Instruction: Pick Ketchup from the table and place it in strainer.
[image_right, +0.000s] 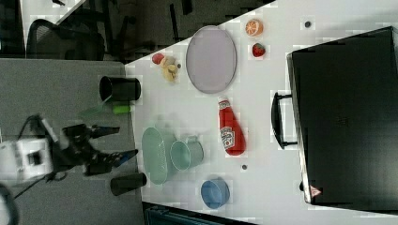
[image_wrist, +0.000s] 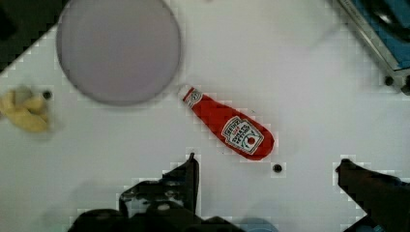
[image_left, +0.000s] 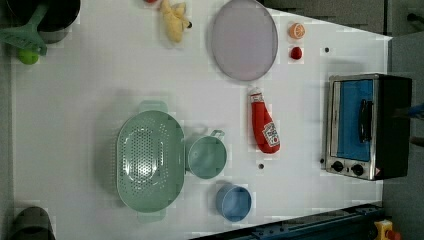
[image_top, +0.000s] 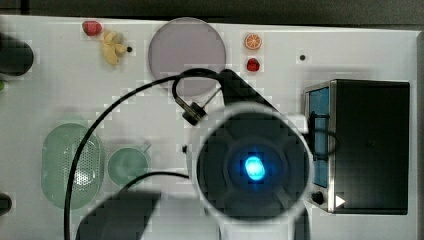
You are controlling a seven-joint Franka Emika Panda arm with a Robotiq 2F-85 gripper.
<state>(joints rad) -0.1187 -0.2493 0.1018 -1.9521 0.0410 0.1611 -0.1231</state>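
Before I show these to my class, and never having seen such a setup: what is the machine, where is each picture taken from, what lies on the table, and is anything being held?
It is one robot arm with a two-fingered claw. Three fixed cameras look at the white table; in the top view the arm's own body blocks the middle. The fourth camera rides on the wrist, looking down past the claw's dark fingers. On the table lie a slim red plastic ketchup bottle on its side, a pale mint-green oval strainer, a small green cup, a blue bowl, a grey round plate, toy fruit pieces and a toaster oven. The claw is open and holds nothing.
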